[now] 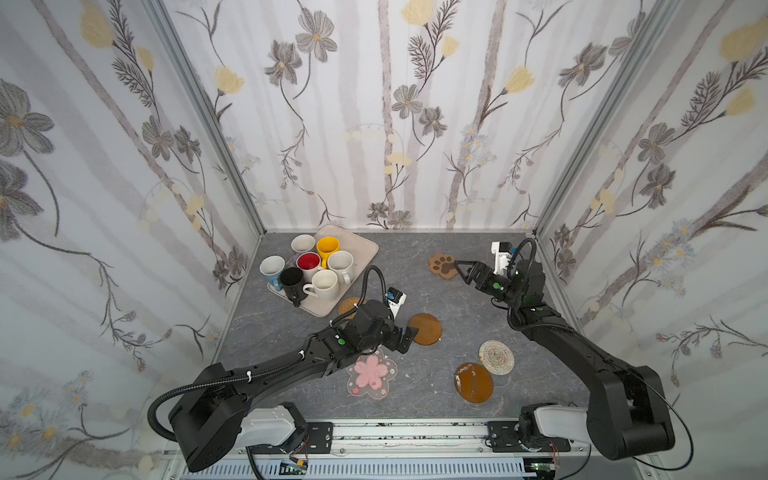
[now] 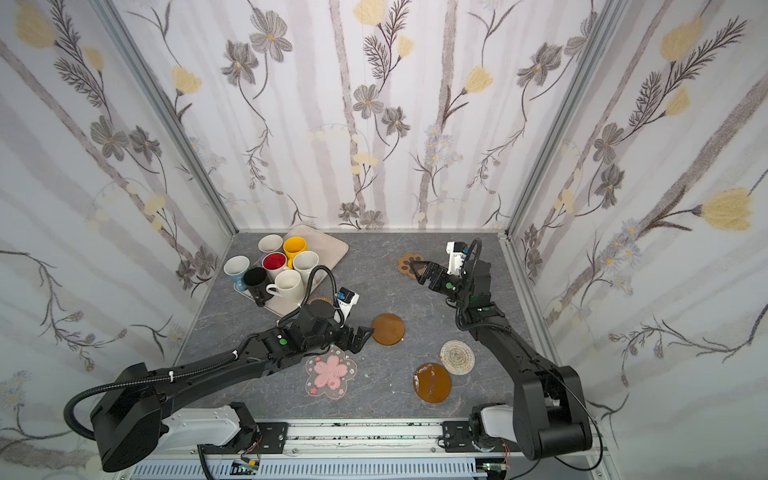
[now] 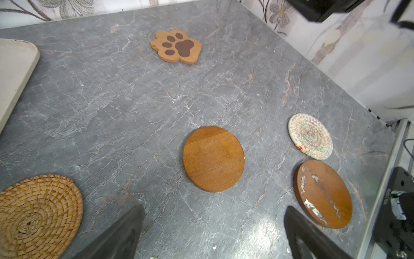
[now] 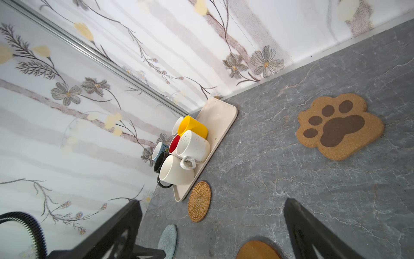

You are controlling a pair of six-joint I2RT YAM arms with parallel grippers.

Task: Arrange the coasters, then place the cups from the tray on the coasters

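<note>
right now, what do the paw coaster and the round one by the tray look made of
Paw coaster: probably cork, matte, grainy speckled surface with darker brown pads. Round coaster beside the tray: woven rattan or similar, visible spiral coils.

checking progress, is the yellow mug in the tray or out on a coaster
In: the yellow ceramic mug stands upright on the beige rectangular tray.

Top views: high over the front rail (image 1: 407, 434), looking down toward the back wall (image 1: 374, 124), far off; both show the whole tabletop (image 1: 415, 257), lower middle of frame.
Left wrist: low, near, facing the plain round wooden coaster.
Right wrist: low, rolled sideways, facing the tray (image 4: 220, 112).
Shared: paw coaster, in all four.
</note>
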